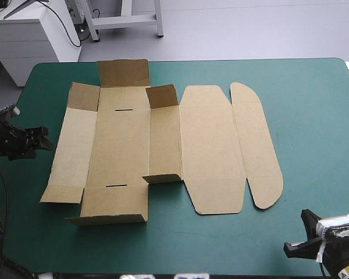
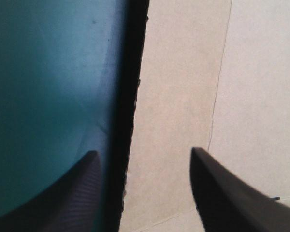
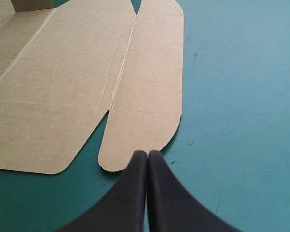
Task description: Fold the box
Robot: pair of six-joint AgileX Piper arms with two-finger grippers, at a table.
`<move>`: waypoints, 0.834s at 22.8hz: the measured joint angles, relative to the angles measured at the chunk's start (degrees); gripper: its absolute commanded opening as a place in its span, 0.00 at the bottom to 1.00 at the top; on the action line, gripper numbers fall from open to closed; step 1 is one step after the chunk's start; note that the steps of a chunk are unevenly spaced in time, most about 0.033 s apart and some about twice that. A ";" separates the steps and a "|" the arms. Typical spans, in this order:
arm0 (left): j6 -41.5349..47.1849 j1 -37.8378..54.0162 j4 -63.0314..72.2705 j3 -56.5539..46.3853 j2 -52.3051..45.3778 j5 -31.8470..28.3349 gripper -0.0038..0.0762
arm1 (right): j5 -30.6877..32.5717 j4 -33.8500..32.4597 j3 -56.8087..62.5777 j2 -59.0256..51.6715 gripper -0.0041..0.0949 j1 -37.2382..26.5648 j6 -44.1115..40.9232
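The brown box lies as a mostly flat cut sheet in the middle of the teal-green table. Some small flaps on its left half stand partly raised, among them the far flap. My left gripper is at the sheet's left edge. In the left wrist view it is open, with that edge of the box running between its fingers. My right gripper sits near the table's front right corner. In the right wrist view it is shut and empty, its tip just short of the box's rounded flap.
Bare teal-green cover stretches to the right of the sheet and along the front edge. A white cabinet stands beyond the table's far left corner.
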State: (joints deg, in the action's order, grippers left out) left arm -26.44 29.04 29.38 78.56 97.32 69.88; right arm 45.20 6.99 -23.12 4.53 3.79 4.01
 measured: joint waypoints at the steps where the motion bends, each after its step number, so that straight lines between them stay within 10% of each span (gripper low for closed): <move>1: 0.27 0.00 0.00 0.00 0.00 0.00 0.71 | 0.00 0.00 0.00 0.00 0.02 0.00 0.00; 19: 3.98 -1.21 4.69 -5.69 6.42 -2.09 0.71 | -0.20 0.00 0.00 0.00 0.02 0.00 0.00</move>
State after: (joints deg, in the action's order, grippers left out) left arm -22.45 27.84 34.06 72.88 103.74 67.79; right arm 45.00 6.99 -23.12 4.53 3.79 4.01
